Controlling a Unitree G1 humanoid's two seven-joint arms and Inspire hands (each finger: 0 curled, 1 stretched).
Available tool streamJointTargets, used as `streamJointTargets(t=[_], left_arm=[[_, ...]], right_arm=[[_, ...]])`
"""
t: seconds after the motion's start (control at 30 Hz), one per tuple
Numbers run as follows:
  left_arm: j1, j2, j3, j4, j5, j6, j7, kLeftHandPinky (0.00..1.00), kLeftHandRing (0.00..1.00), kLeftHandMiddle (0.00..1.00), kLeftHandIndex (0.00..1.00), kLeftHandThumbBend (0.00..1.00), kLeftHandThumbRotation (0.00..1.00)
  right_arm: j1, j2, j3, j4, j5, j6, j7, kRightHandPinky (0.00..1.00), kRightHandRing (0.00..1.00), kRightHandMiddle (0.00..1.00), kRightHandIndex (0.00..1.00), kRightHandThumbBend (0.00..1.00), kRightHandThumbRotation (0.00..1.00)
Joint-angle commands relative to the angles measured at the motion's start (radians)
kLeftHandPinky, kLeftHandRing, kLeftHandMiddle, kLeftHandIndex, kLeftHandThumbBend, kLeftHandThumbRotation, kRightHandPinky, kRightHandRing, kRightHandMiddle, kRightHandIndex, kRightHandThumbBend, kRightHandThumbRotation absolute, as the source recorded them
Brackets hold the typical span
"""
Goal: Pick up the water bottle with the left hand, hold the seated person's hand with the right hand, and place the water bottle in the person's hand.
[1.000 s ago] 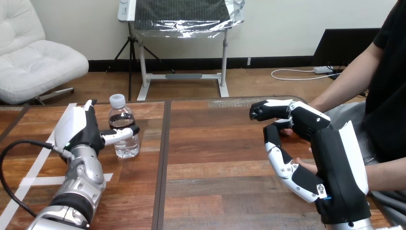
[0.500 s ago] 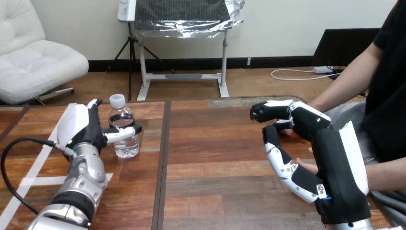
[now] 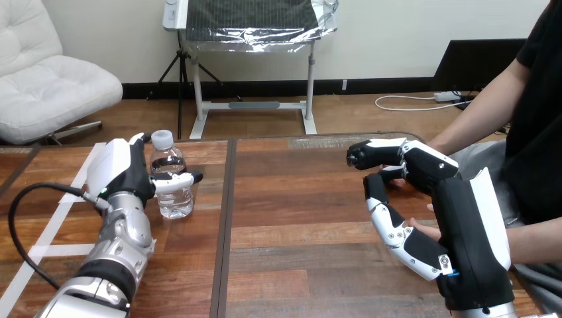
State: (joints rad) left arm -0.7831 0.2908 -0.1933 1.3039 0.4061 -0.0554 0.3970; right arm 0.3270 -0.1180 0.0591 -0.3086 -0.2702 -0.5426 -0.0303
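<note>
A clear water bottle (image 3: 172,192) with a white cap stands upright on the wooden table (image 3: 298,199) at the left. My left hand (image 3: 119,171) is against its left side and is open. Its thumb lies straight across the bottle's front and its fingertips (image 3: 139,138) reach up beside the cap. At the right, my right hand (image 3: 424,169) has its fingers half curled in the air in front of the person's hand (image 3: 396,176), with the thumb (image 3: 383,212) below. Most of that hand is hidden behind mine. The person's other hand (image 3: 423,229) peeks out by my thumb's base.
White tape lines (image 3: 40,250) mark the table's left part. A dark seam (image 3: 225,225) runs down the table between the bottle and my right hand. The person's forearm (image 3: 537,242) lies along the table's right edge.
My left hand has slid right and a little forward against the bottle, and its thumb reaches further across the bottle's front. The bottle, my right hand and the person's hands have stayed put.
</note>
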Motion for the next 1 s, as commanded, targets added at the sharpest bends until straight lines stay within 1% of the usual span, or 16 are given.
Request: streamJointTargets(t=[0.0,0.13,0.3,0.4,0.43,0.53,0.73,0.9,0.97], left_arm=[[-0.106,-0.009,-0.02,-0.005,0.024,-0.017,0.003,0.75,0.85,0.89,0.89,0.85,0.37],[-0.109,-0.012,-0.022,-0.005,0.025,-0.019,0.005,0.74,0.85,0.89,0.89,0.84,0.38],[-0.111,-0.014,-0.029,-0.005,0.028,-0.022,0.009,0.72,0.83,0.88,0.88,0.84,0.39],[-0.113,-0.019,-0.023,-0.008,0.017,-0.02,0.006,0.71,0.83,0.88,0.88,0.83,0.39],[-0.114,-0.022,-0.014,-0.009,0.007,-0.022,0.006,0.7,0.82,0.88,0.87,0.83,0.39],[-0.113,-0.027,-0.001,-0.011,-0.01,-0.029,0.004,0.7,0.82,0.87,0.86,0.83,0.37],[-0.114,-0.034,0.013,-0.014,-0.028,-0.038,0.002,0.68,0.79,0.85,0.84,0.81,0.34],[-0.108,-0.035,0.016,-0.014,-0.029,-0.054,0.005,0.66,0.76,0.81,0.8,0.79,0.29],[-0.106,-0.036,0.015,-0.011,-0.027,-0.056,0.009,0.65,0.75,0.8,0.79,0.78,0.26]], right_arm=[[-0.028,0.004,-0.013,-0.017,0.008,-0.019,-0.013,0.51,0.63,0.68,0.59,0.23,0.0],[-0.026,0.005,-0.011,-0.016,0.017,-0.016,-0.01,0.51,0.64,0.69,0.59,0.23,0.0],[-0.026,0.004,-0.014,-0.015,0.008,-0.016,-0.013,0.52,0.64,0.69,0.6,0.23,0.0],[-0.026,0.002,-0.016,-0.014,0.002,-0.02,-0.015,0.52,0.65,0.69,0.6,0.23,0.0],[-0.027,0.001,-0.016,-0.012,0.002,-0.023,-0.015,0.52,0.65,0.69,0.6,0.23,0.0],[-0.029,-0.001,-0.016,-0.009,0.003,-0.026,-0.014,0.52,0.65,0.69,0.6,0.23,0.0],[-0.029,-0.002,-0.017,-0.009,0.004,-0.025,-0.012,0.52,0.65,0.69,0.6,0.22,0.0],[-0.028,-0.003,-0.015,-0.009,0.016,-0.023,-0.006,0.52,0.64,0.69,0.6,0.22,0.0],[-0.029,-0.004,-0.016,-0.008,0.012,-0.024,-0.007,0.52,0.64,0.69,0.59,0.22,0.0]])
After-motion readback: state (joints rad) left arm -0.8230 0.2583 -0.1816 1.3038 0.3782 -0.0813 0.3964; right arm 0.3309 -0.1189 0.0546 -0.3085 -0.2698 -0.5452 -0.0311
